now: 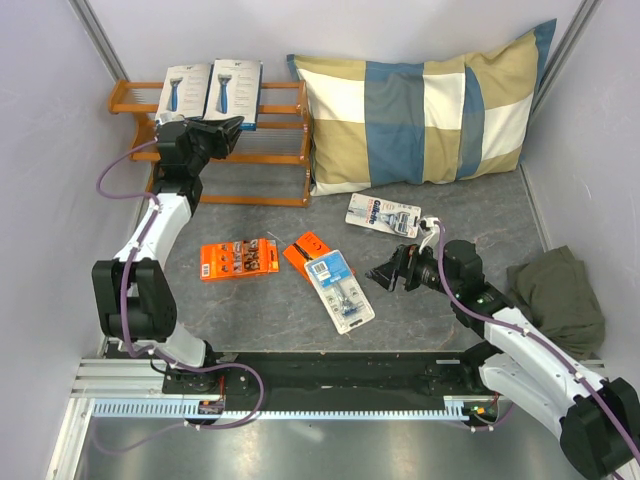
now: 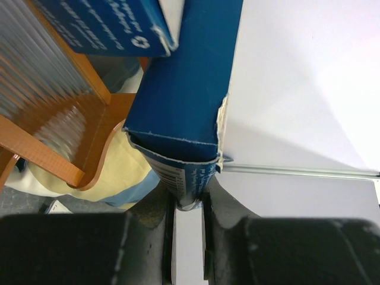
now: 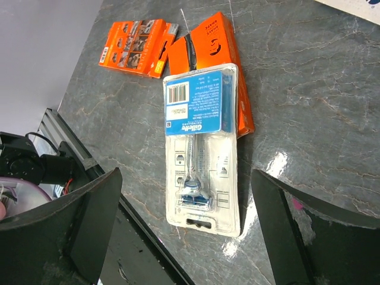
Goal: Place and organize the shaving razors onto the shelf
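Grey table: shelf holds two boxes.

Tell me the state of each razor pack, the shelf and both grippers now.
left white box: upright on top tier of shelf.
right white box: upright beside it, lower edge pinched by left gripper.
near blister pack: flat on table, overlapping right orange pack.
far blister pack: flat on table.
left orange pack: flat on table.
left gripper: shut on right white box.
right gripper: open, empty.

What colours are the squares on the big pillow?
Blue, tan and cream checks on the pillow. It shows best in the top external view.
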{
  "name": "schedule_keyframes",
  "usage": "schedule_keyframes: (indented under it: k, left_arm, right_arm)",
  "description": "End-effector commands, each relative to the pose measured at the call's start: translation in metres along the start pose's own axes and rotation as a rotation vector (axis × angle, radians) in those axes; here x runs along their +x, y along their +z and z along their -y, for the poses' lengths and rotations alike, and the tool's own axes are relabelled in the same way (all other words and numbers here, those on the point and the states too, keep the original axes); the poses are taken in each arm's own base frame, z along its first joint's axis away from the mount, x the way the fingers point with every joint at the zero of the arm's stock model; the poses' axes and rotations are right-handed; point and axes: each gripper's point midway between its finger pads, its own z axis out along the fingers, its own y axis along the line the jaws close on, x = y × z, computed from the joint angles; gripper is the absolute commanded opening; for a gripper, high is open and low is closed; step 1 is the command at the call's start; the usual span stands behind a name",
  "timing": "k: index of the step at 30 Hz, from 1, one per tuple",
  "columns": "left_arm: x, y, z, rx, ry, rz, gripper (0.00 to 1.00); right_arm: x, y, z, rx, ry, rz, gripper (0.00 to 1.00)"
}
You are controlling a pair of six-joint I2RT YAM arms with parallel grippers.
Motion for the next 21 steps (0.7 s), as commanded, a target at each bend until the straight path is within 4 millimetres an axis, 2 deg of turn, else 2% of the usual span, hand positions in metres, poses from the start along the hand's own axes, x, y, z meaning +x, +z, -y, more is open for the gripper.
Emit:
schedule_keyframes:
  k: [1,4,15,21]
  left_arm:
    - [-0.0013,0.0017,0.0387,0.114,-0.012,-0.019,0.21]
    - [0.0017,0.0088,0.0345,0.11,-0.026,-0.048,0.23]
    - [-0.0007,0.0096,0.0319,0.111,-0.025,-0.033,0.4]
    - [-0.0002,0.0093,0.0345,0.116,-0.004,-0.036,0.56]
  right_arm:
    - [-0.0057,-0.0009,-0.0055,-0.029,-0.006,0.031,0.98]
    - [-0.0052,-0.0011,-0.0056,-0.031,-0.006,0.03,0.98]
    - [-0.0035,-0.0011,-0.0049,-0.03,-0.004,0.026,0.98]
    - [-0.0021,-0.0004,-0.0041,-0.028,-0.006,0.021,0.98]
